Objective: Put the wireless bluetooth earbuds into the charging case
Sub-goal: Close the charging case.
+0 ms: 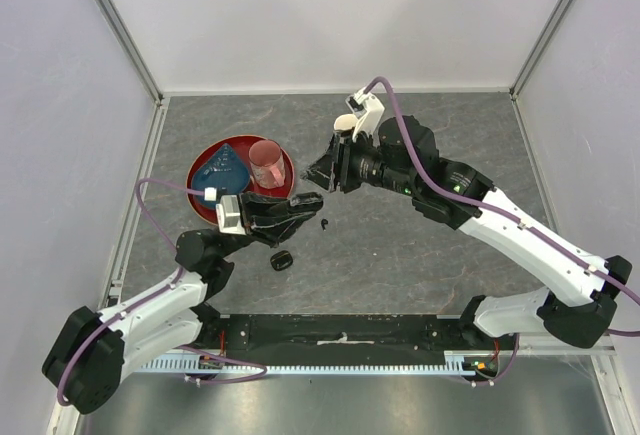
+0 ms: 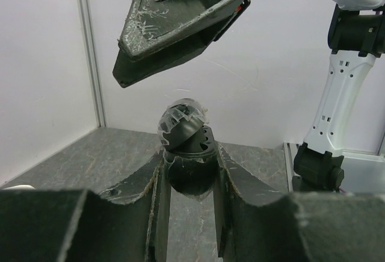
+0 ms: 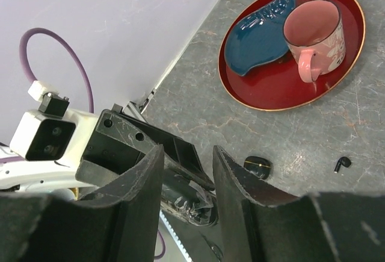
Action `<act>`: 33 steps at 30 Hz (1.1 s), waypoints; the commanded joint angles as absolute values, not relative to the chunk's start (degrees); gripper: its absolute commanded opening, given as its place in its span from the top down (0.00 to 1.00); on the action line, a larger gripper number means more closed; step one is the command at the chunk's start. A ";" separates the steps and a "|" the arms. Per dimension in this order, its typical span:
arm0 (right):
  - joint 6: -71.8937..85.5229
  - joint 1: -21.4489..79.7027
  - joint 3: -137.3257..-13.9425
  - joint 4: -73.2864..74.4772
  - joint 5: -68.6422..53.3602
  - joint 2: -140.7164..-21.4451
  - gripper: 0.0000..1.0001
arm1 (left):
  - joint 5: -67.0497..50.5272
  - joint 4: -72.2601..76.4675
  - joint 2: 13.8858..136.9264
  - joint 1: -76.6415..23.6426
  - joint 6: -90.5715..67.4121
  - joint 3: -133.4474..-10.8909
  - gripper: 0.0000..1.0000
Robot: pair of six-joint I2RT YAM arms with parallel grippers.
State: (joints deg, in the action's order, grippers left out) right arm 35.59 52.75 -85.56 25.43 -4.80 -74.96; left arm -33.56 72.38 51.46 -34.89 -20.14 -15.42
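Observation:
My left gripper (image 2: 189, 170) is shut on a small black charging case (image 2: 191, 149), holding it above the table with its lid (image 2: 179, 120) tipped open. The right gripper (image 2: 180, 30) hovers just above the case with its jaws apart and nothing between them. In the right wrist view that gripper (image 3: 187, 151) looks down past its fingers onto the held case (image 3: 204, 206). One tiny black earbud (image 3: 341, 164) lies loose on the table; in the top view the earbud (image 1: 325, 222) sits just right of the left gripper (image 1: 305, 202) and below the right gripper (image 1: 322, 170).
A glossy black oval pod (image 3: 257, 166) lies on the table near the left arm, also seen as the pod (image 1: 282, 260) from above. A red tray (image 3: 264, 93) at the back left carries a blue dish (image 3: 260, 36) and a pink mug (image 3: 313, 33).

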 commanded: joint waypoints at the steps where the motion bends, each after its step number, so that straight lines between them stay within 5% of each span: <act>1: 34.01 52.91 -84.56 26.98 -6.77 -74.44 0.56 | -33.23 74.44 51.86 -35.07 -21.88 -17.75 0.98; 18: 32.78 53.44 -76.55 31.64 -5.54 -70.58 0.57 | -29.44 77.34 55.37 -35.07 -22.50 -18.02 0.98; 27: 36.12 53.35 -76.56 31.99 13.26 -64.87 0.24 | -31.90 70.42 55.02 -35.07 -21.80 -17.75 0.98; 33: 38.49 52.91 -75.06 31.47 17.14 -62.58 0.17 | -31.55 66.01 52.04 -35.07 -20.13 -16.79 0.98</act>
